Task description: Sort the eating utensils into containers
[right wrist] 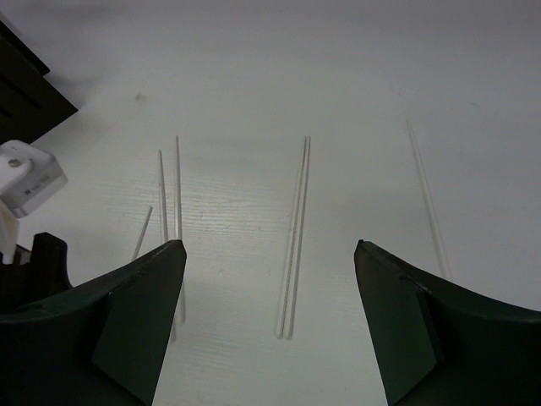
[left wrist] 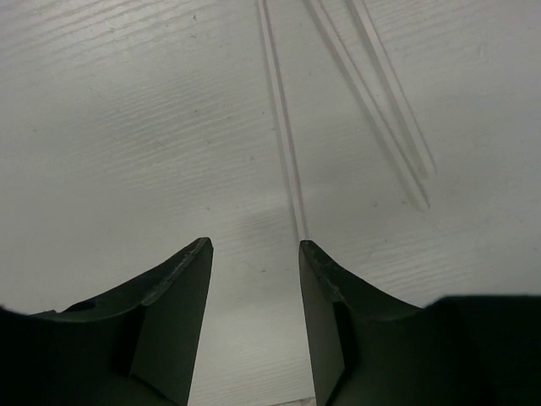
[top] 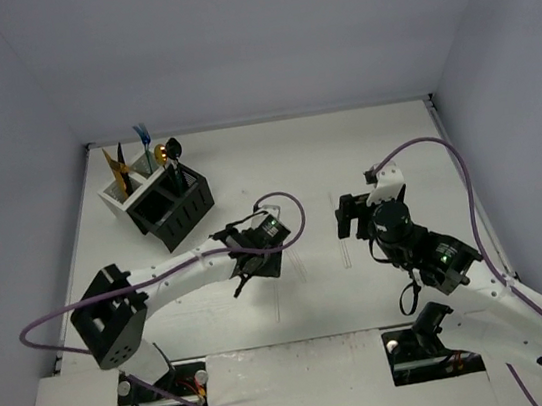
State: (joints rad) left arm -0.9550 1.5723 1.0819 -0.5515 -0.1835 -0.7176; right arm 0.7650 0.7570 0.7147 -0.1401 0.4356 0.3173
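The containers (top: 158,205), joined white and black mesh bins, stand at the far left. A gold utensil (top: 117,170), a blue one (top: 144,140) and a black one (top: 174,156) stand upright in them. Thin clear sticks lie flat on the white table: three in the left wrist view (left wrist: 283,127), and several in the right wrist view, one close pair (right wrist: 294,237) between my fingers. My left gripper (top: 241,284) (left wrist: 254,254) is open and empty, low over the table, with one clear stick ending at its right fingertip (left wrist: 317,262). My right gripper (top: 354,216) (right wrist: 269,254) is wide open and empty.
White walls close the table at the back and sides. Purple cables loop over both arms (top: 281,202). In the right wrist view a black part (right wrist: 25,93) and a white block (right wrist: 25,178) show at the left edge; I cannot tell what they are.
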